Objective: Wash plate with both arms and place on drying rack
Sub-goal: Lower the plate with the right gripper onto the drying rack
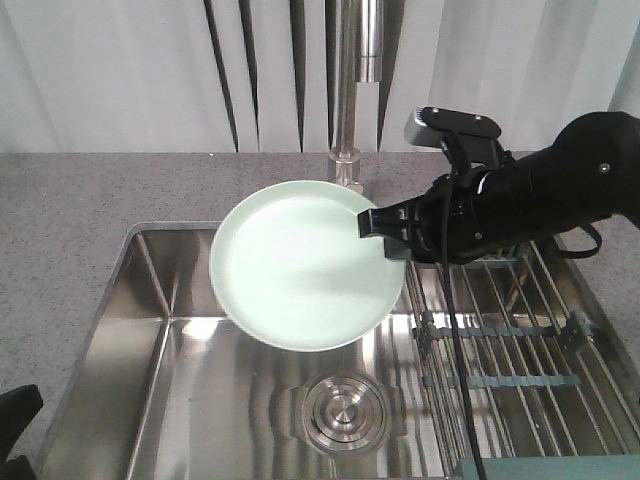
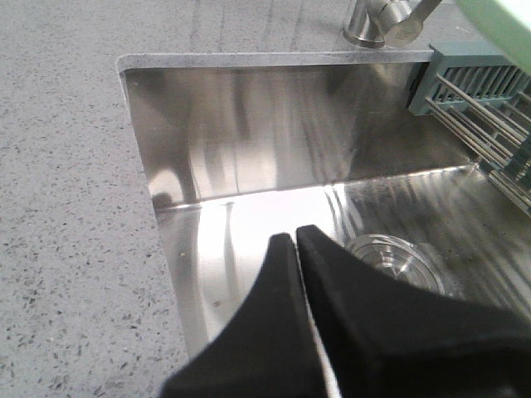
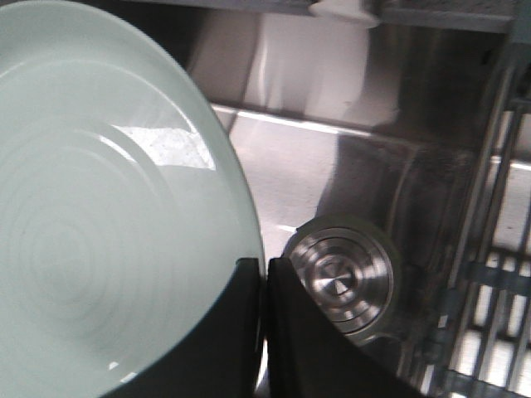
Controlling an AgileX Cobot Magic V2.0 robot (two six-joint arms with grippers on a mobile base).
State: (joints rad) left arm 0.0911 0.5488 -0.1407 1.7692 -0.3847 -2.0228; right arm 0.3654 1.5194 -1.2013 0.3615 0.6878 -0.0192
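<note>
Right tool [image 1: 372, 226]: both fingers pinched onto the right-hand edge of the plate [image 1: 300, 265], only a thin slit between them in the right wrist view. It has the plate by the rim and nothing else. From the grip the plate reaches out to the left of the tool, face up and slightly tilted.

Plate sits in the air over the sink [image 1: 190, 370], in front of the faucet [image 1: 350, 90], clear of the basin floor. The drain [image 1: 345, 405] lies below its near edge. It is not touching the drying rack [image 1: 520, 340], which lies across the right part of the sink, under the right arm [image 1: 560, 190].

Left tool [image 2: 292, 237]: fingers pressed together tip to tip, gripping nothing. It hangs just left of the basin, over the speckled grey surface [image 2: 66, 207]. The plate shows only as a pale green sliver in the top right corner of its view, well apart from it.
</note>
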